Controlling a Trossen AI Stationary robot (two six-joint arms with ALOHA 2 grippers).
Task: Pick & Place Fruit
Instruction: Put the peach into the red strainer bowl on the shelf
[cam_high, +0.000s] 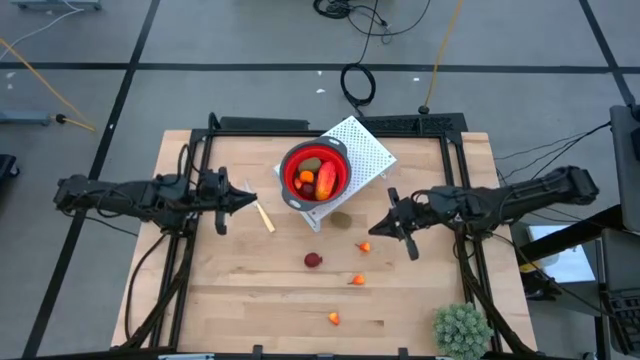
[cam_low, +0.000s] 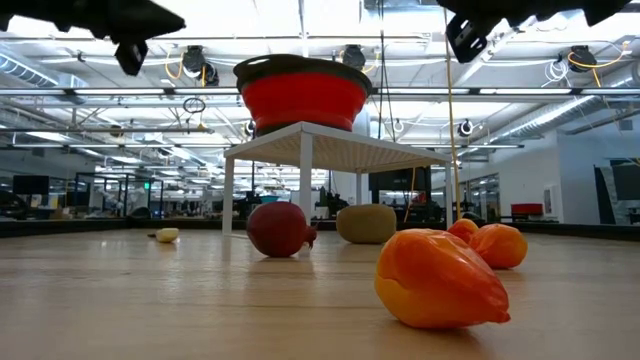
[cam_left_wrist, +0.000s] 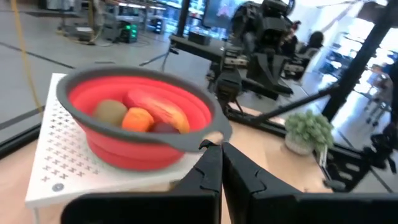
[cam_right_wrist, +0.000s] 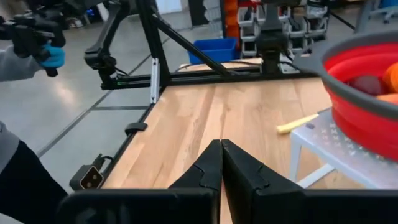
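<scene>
We recorded the red bowl (cam_high: 315, 172) on a white perforated stand (cam_high: 365, 150), holding several fruit pieces (cam_high: 316, 178). Loose fruit on the bench (cam_high: 240, 290), placed from the bowl: an olive oval (cam_high: 341, 220) just beside the stand's foot; a dark red ball (cam_high: 313, 260) nearer the front edge; three orange bits (cam_high: 358, 280) beyond it. Left claw (cam_high: 252, 201) hung left of the bowl, fingers fully together, empty. Right claw (cam_high: 372, 230) hung right of it, likewise pressed together, empty.
</scene>
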